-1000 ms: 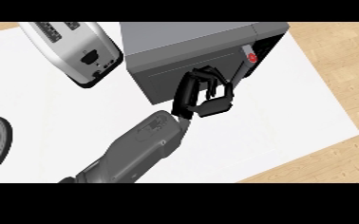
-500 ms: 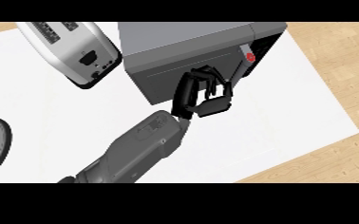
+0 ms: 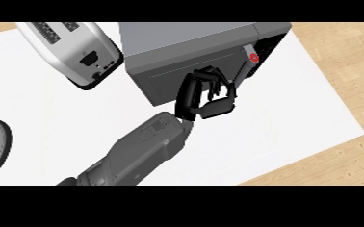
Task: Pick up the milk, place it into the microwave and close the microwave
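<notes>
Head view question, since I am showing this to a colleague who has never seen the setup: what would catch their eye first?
First the black hand at the centre, fingers up against the front of the grey microwave that fills the upper middle. Its grey forearm slants in from the lower left. A silver toaster lies at the upper left on the white counter.

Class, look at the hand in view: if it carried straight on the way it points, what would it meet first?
Most likely the microwave: the hand points at its dark front, though depth is unclear.
</notes>
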{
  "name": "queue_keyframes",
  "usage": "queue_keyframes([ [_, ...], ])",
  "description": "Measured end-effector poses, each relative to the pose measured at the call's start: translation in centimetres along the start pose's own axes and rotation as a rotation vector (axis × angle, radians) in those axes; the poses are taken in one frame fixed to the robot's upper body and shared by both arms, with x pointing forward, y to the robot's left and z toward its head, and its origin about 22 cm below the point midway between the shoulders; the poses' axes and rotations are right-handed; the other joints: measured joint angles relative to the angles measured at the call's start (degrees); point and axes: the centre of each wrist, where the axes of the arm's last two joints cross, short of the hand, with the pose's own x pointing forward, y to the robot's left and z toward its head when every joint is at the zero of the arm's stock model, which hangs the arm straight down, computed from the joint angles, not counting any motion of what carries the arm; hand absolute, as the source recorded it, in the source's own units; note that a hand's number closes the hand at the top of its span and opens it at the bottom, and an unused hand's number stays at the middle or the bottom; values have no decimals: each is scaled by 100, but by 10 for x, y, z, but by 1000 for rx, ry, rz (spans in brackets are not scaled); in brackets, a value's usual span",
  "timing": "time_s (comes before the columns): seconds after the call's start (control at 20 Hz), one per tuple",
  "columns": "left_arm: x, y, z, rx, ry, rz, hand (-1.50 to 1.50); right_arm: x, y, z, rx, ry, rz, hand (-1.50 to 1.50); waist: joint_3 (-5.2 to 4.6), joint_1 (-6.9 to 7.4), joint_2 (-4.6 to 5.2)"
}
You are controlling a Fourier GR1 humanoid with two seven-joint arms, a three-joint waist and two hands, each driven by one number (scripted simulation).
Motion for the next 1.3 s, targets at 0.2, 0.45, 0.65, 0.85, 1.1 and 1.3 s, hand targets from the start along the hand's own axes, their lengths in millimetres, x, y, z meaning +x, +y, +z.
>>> queue_keyframes([
  [0.2, 0, -1, 0, 1, -9, 4, 150, 6, -10, -3, 6, 3, 34, -150, 7, 5, 11],
  [0.45, 0, -2, 0, 2, -19, 8, 150, 5, -19, -4, 6, 6, 28, -150, 19, 12, 27],
  [0.65, 0, -3, -1, 0, -23, 11, 150, 1, -25, -3, -5, 2, 1, -150, 23, 28, 37],
  [0.85, 0, -4, -1, -1, -29, 13, 150, -4, -31, -2, -22, -1, -30, -150, 27, 37, 47],
  [1.1, 0, -5, -1, -9, -32, 17, 150, -7, -38, -3, -34, -8, -55, -150, 29, 63, 58],
  [1.3, 0, -6, -1, -4, -32, 17, 150, -6, -46, -4, -35, -13, -62, -150, 30, 61, 55],
])
